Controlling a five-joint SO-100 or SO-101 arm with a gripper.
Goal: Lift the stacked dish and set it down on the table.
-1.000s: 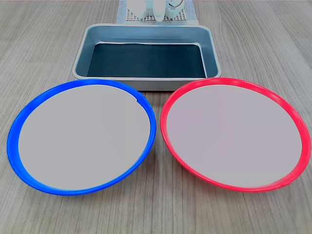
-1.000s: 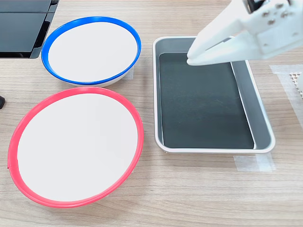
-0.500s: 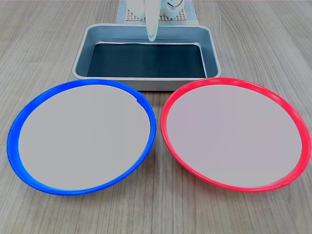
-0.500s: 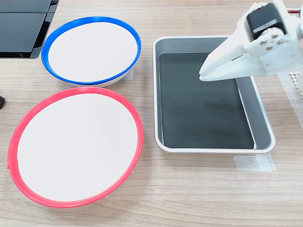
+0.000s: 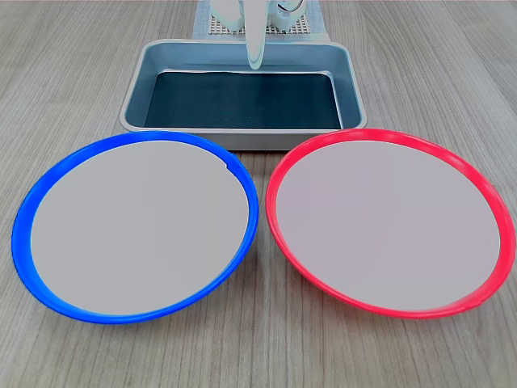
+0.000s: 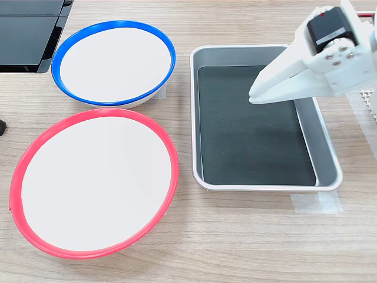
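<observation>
The stacked dish [image 5: 133,226] [image 6: 112,62] is a round plate with a blue rim, a small notch and a pale centre. It lies flat on the table [image 5: 258,356] [image 6: 235,236], side by side with a red-rimmed plate [image 5: 388,222] [image 6: 94,183], and nothing rests on it. My white gripper [image 5: 255,61] [image 6: 253,94] hangs over the grey metal tray, well apart from both plates. Its fingers are shut together and hold nothing.
The grey tray [image 5: 133,97] [image 6: 194,118] with a dark liner stands behind the plates in the first exterior view. A white mesh pad [image 5: 218,28] lies under the arm's base. A black object [image 6: 29,29] sits at the second exterior view's top left. Tape strips [image 6: 318,203] mark the tabletop.
Since a second ago the gripper has drawn back toward the second exterior view's right and dropped lower over the tray. It has barely moved in the last half second. The plates have not moved.
</observation>
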